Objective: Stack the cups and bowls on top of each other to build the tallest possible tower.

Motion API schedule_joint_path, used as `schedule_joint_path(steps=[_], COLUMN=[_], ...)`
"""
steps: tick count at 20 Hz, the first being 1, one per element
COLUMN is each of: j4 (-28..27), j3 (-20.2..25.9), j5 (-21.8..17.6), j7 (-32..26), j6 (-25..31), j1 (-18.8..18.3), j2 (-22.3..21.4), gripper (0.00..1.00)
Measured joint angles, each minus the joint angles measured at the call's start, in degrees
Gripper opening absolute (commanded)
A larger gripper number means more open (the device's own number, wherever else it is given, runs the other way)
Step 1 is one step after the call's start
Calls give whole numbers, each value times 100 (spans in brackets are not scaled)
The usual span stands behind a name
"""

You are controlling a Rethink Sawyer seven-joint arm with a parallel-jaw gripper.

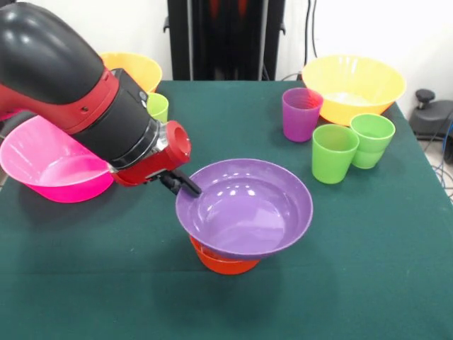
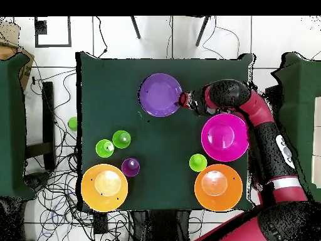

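Pincer (image 1: 190,187) grip can't be told; it's touching the glossy purple bowl's (image 1: 244,207) rim, small orange bowl (image 1: 224,261) mostly hidden underneath.

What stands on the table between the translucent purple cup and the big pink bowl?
In the overhead view, between the translucent purple plastic cup and the big glossy pink bowl stands one small yellow-green tumbler; the rest is bare green cloth.

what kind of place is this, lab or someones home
Most likely a robotics lab: a table under green cloth serves as the workspace, loose cables sprawl over the tiled floor beside it, and a red and black robot arm reaches across it.
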Motion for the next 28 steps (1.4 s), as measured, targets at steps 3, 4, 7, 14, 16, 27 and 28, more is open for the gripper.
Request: schedule_joint_path(steps=[3, 4, 7, 14, 16, 27, 28], j4=[173, 220, 473, 660, 661, 659, 659], j3=[-1, -1, -1, -1, -1, -1, -1], j5=[-1, -1, -5, -8, -8, -44, -48], j7=[0, 0, 0, 0, 0, 0, 0], j6=[-157, -198, -419, -560, -560, -565, -568], j1=[-17, -24, -74, -139, -151, -163, -163], j2=[-34, -45, -115, -199, -208, -195, -195], gripper=[0, 0, 0, 0, 0, 0, 0])
